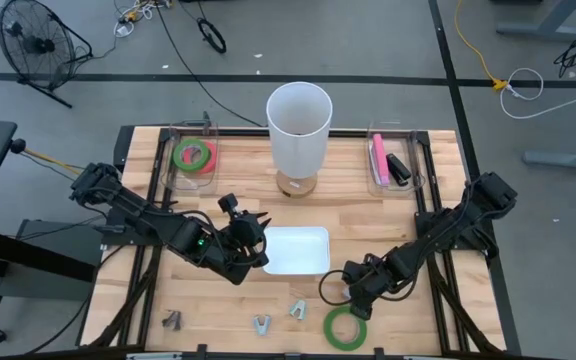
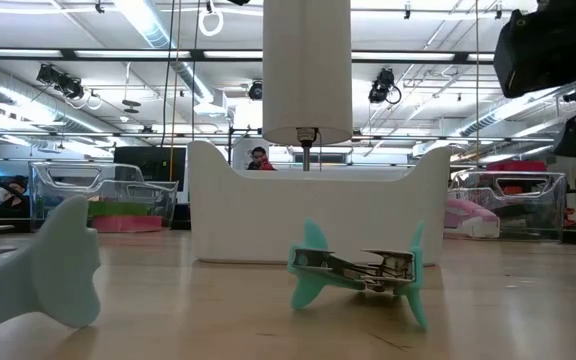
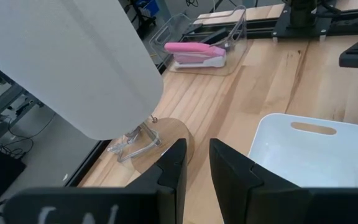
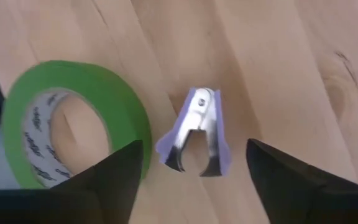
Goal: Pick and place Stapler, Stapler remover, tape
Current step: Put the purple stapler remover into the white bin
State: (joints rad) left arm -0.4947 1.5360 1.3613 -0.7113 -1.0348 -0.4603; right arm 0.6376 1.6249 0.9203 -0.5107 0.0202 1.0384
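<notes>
Right gripper [image 4: 191, 180] | fingers spread wide, empty, poised above the front of the tabletop [image 1: 408, 215] | purple staple remover [image 4: 194, 130] lies directly ahead between the fingers, long axis along the reach, green tape roll [image 4: 73, 121] just beside | left gripper [image 3: 194, 171] nearly closed, empty, waits by white tray [image 1: 296, 250].

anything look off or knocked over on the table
One teal staple remover near the front edge lies tipped on its side, jaws sideways. The rest looks orderly: green tape flat, white tray square, lamp upright.
</notes>
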